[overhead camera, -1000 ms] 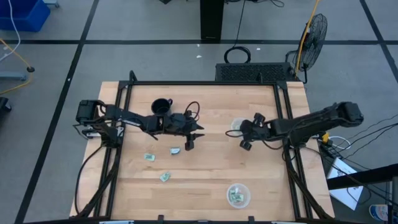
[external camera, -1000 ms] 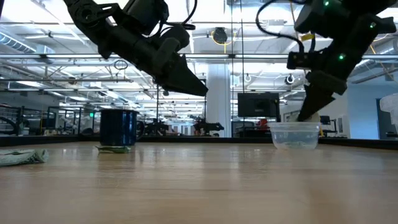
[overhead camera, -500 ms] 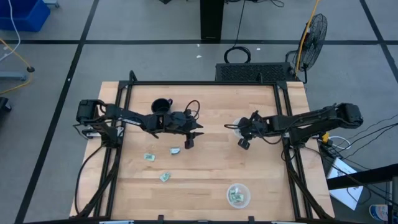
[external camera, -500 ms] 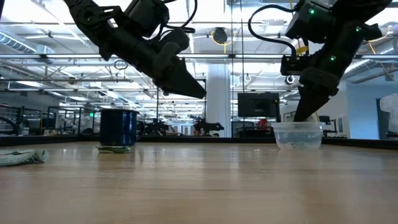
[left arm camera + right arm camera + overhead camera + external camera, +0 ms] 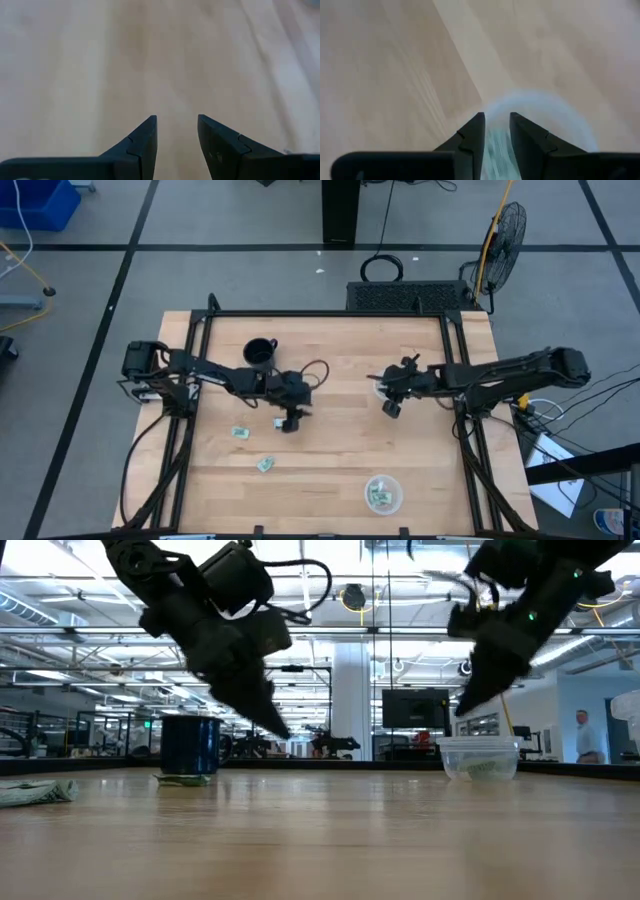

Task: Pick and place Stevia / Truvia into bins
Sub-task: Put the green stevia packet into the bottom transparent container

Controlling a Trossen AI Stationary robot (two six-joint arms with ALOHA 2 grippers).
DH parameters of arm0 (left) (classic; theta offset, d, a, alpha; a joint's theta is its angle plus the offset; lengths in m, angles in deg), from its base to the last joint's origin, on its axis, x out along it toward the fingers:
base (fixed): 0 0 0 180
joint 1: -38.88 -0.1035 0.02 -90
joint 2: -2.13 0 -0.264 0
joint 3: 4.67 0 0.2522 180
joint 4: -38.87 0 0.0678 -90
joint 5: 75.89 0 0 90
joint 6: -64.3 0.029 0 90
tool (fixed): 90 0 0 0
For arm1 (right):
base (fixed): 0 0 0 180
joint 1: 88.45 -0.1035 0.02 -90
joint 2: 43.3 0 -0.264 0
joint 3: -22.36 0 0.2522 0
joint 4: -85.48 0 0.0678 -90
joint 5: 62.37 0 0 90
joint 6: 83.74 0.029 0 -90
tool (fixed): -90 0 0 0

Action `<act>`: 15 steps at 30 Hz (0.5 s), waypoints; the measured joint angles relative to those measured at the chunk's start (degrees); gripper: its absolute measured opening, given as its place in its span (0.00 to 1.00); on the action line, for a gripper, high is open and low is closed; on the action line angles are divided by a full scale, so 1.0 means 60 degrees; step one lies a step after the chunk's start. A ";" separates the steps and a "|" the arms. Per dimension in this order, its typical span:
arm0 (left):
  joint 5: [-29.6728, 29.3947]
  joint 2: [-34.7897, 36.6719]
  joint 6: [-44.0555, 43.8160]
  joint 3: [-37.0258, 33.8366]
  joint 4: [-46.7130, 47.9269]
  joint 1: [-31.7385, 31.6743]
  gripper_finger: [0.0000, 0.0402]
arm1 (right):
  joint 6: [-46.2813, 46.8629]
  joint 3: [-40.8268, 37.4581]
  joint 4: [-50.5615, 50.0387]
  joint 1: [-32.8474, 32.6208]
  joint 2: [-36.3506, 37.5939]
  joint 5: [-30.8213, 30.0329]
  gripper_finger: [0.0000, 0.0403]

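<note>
Sachets [image 5: 241,433] look light, flat, floppy: pinch an edge off the surface [image 5: 330,470]. Left pincer [image 5: 177,131] released, empty; right pincer [image 5: 496,127] slightly parted over cup [image 5: 570,117].

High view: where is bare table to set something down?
Bare wood lies between the left gripper and right gripper, and along the far edge beyond the black mug. Crowded: the loose sachets near the left gripper.
</note>
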 joint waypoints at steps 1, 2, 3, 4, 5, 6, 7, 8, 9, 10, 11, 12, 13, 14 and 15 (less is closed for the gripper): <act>0.0218 0.0000 -0.0147 0.0000 0.0333 0.0105 0.37 | -0.0186 0.0000 0.0296 0.0000 0.0154 0.0002 0.21; 0.0360 -0.0003 -0.0322 0.0000 0.0696 0.0218 0.37 | -0.0396 0.0000 0.0628 0.0000 0.0318 0.0004 0.21; 0.0434 0.0000 -0.0514 0.0000 0.1058 0.0341 0.37 | -0.0596 0.0000 0.0941 0.0000 0.0465 0.0004 0.21; 0.0428 -0.0002 -0.0703 0.0000 0.1415 0.0478 0.37 | -0.0805 0.0000 0.1289 0.0000 0.0587 0.0004 0.21; 0.0413 -0.0001 -0.0886 0.0000 0.1755 0.0609 0.37 | -0.0998 0.0000 0.1668 0.0000 0.0700 0.0004 0.21; 0.0373 -0.0004 -0.1048 0.0000 0.2072 0.0747 0.37 | -0.1208 0.0000 0.2003 0.0000 0.0778 0.0004 0.21; 0.0329 -0.0004 -0.1194 0.0000 0.2350 0.0873 0.37 | -0.1395 0.0000 0.2295 0.0000 0.0804 0.0002 0.21; 0.0211 -0.0002 -0.1312 0.0000 0.2625 0.1005 0.37 | -0.1560 0.0000 0.2597 0.0000 0.0814 0.0004 0.21; 0.0053 0.0000 -0.1447 0.0000 0.2870 0.1131 0.37 | -0.1694 0.0000 0.2818 0.0000 0.0810 0.0004 0.21; -0.0149 -0.0002 -0.1597 0.0000 0.3099 0.1278 0.37 | -0.1827 0.0000 0.2971 0.0000 0.0799 0.0004 0.21; -0.0408 -0.0004 -0.1733 0.0000 0.3301 0.1420 0.37 | -0.1931 0.0000 0.3144 0.0000 0.0764 0.0004 0.21; -0.0691 -0.0001 -0.1831 0.0000 0.3456 0.1574 0.37 | -0.2001 0.0000 0.3253 0.0000 0.0713 0.0004 0.21; -0.0995 -0.0002 -0.1910 0.0002 0.3569 0.1741 0.37 | -0.2053 0.0000 0.3254 0.0000 0.0675 0.0004 0.21; -0.1321 -0.0002 -0.1936 0.0004 0.3715 0.1897 0.37 | -0.2084 0.0000 0.3213 0.0000 0.0638 0.0004 0.21; -0.1682 0.0000 -0.1949 0.0006 0.3863 0.2051 0.37 | -0.2094 0.0000 0.3221 0.0000 0.0588 0.0004 0.21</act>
